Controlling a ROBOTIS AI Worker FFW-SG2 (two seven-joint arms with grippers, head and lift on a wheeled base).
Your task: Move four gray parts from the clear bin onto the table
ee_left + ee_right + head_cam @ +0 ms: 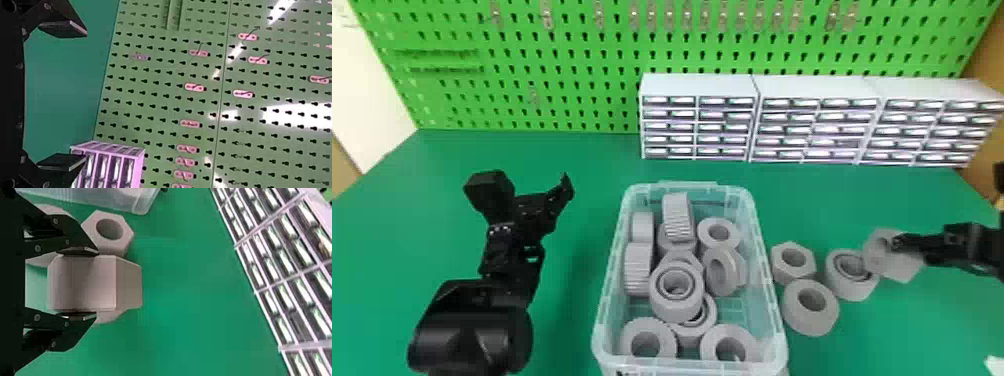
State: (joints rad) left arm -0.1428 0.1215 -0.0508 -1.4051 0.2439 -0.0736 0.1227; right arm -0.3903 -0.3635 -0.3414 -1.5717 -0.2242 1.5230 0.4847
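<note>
Gray hex part (84, 282) pinched by the right gripper (901, 244), one finger pressed on each of two opposite sides; position: right of the clear bin (770, 280), farther out than the loose parts. Whether it touches the bench (572, 150): no, it is held clear. On the bench just right of the clear bin: a hex nut (782, 272), a plain ring (807, 320) and a double-rimmed ring (852, 290). Clear bin contents: more gray parts, piled, incl. ribbed pieces (677, 217) and rings. Left gripper (526, 186): left of the clear bin, fingers spread, nothing between them. Drawer cabinets (699, 85) and green pegboard (572, 90) lie beyond the clear bin.
</note>
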